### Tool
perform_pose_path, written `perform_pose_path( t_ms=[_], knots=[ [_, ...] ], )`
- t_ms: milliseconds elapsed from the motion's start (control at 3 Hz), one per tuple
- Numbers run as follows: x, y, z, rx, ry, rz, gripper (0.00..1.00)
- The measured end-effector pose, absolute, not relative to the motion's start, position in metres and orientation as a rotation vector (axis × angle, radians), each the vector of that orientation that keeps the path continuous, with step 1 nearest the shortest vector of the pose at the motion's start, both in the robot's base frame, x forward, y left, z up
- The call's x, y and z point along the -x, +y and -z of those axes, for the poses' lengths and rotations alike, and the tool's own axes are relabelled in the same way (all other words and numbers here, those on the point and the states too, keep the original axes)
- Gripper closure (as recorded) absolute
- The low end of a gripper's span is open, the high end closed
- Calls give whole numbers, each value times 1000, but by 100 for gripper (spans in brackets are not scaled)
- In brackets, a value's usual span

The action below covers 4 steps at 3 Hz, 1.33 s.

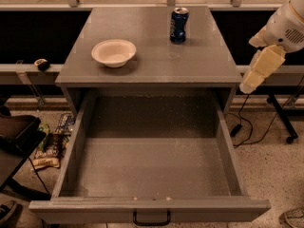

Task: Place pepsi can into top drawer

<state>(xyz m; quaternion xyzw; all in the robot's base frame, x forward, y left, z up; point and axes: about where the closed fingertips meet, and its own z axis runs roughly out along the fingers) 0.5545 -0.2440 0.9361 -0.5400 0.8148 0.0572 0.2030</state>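
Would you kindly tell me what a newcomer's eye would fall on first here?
The wide, shallow grey top drawer gapes open and bare in front. On the cabinet top behind stand a small dark blue pepsi can, back right, and a round white bowl, left. The robot's cream hand hangs beyond the cabinet's right edge.

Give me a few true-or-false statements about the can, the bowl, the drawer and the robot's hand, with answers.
The pepsi can stands upright on the cabinet top. True.
The top drawer is shut. False: it is pulled wide open.
The white bowl sits left of the can. True.
The gripper holds the can. False: it hangs to the right of the cabinet, apart from the can.
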Motion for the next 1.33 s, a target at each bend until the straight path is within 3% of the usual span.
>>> perform_pose_path(
  t_ms=[667,1333],
  knots=[
    [-657,-236,-924,1199,2161,-285,0],
    [-689,-232,-918,1106,2097,-320,0]
  ],
)
